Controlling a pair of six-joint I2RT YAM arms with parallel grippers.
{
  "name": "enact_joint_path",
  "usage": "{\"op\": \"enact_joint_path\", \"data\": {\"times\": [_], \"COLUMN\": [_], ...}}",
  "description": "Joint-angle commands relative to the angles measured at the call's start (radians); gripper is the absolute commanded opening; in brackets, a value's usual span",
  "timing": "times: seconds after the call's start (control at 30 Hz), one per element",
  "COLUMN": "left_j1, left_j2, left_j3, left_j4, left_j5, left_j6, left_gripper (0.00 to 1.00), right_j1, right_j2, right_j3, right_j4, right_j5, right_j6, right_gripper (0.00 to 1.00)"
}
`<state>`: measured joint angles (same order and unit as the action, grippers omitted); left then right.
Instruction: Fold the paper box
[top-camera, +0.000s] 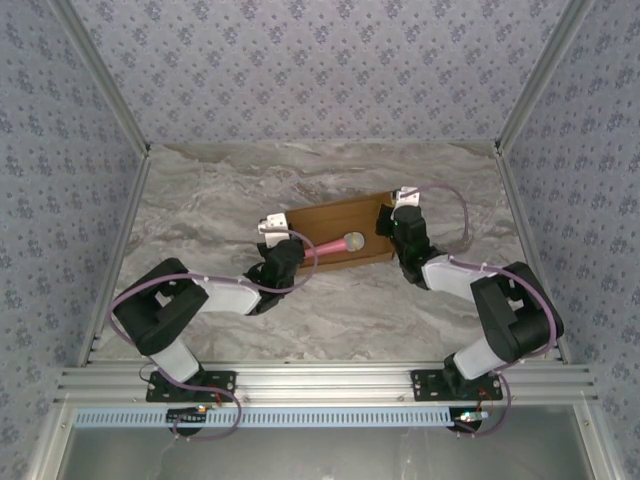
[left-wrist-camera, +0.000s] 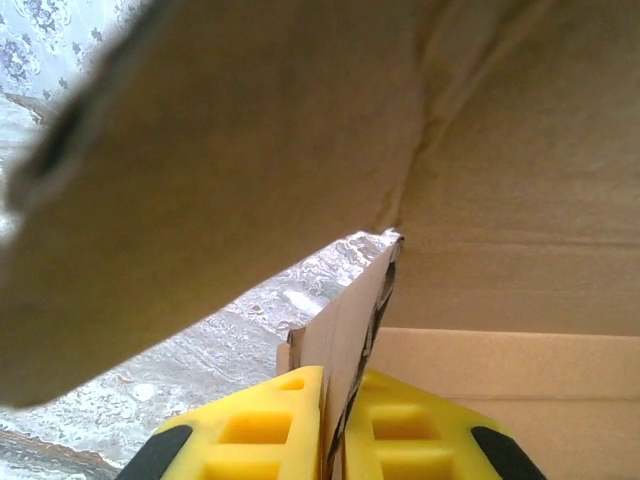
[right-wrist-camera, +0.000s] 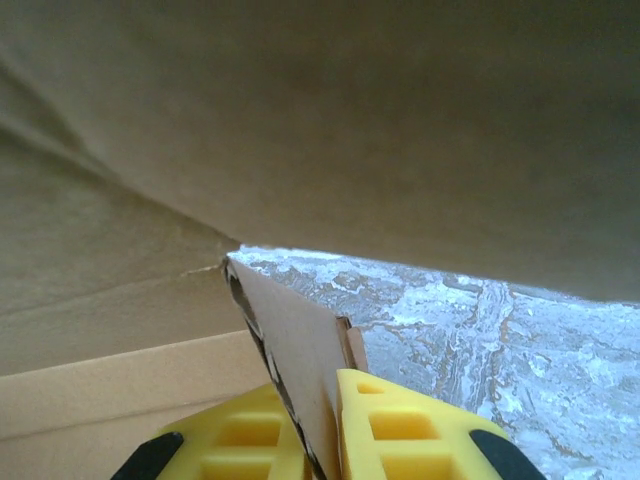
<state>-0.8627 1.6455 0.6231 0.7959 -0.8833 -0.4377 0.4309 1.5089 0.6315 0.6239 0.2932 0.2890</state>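
**On the table (top-camera: 300, 320), the paper box (top-camera: 330, 218) is gripped at both short ends**

The box lies mid-table between the arms. Its long axis runs left to right, with the right end a little farther from the arm bases. The left hand (top-camera: 272, 232) sits at the left end and the right hand (top-camera: 397, 215) at the right end, so neither is nearer; each has its own end.

In the wrist views, each hand's yellow fingers (left-wrist-camera: 260, 420) (right-wrist-camera: 400, 420) are clamped on a thin cardboard flap standing on edge. A pink toy microphone lies in the box along its length.

My judgement is that the coming fold depends on these two end flaps, which face each other along that axis.
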Motion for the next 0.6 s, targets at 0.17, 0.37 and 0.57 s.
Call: {"op": "enact_joint_path", "data": {"times": [0.17,0.37,0.57], "left_j1": [0.001,0.0,-0.002], "left_j2": [-0.038,-0.085,-0.162], "left_j3": [-0.028,-0.04,-0.04], "left_j4": [-0.099,-0.143,-0.247], "left_j5": [-0.041,-0.029,0.014], "left_j6": [-0.004,-0.013,-0.031], "left_gripper": [0.19,0.25,0.33], "right_j1": [0.002,0.015,0.021], "right_j2": [-0.036,-0.036,-0.033], "right_j3": [-0.056,-0.07,-0.071], "right_j4": [-0.039,-0.036,-0.035], "right_j5": [0.073,0.095,0.107], "right_j6": [0.029,0.027,0.027], "right_gripper": [0.13,0.12,0.12]}}
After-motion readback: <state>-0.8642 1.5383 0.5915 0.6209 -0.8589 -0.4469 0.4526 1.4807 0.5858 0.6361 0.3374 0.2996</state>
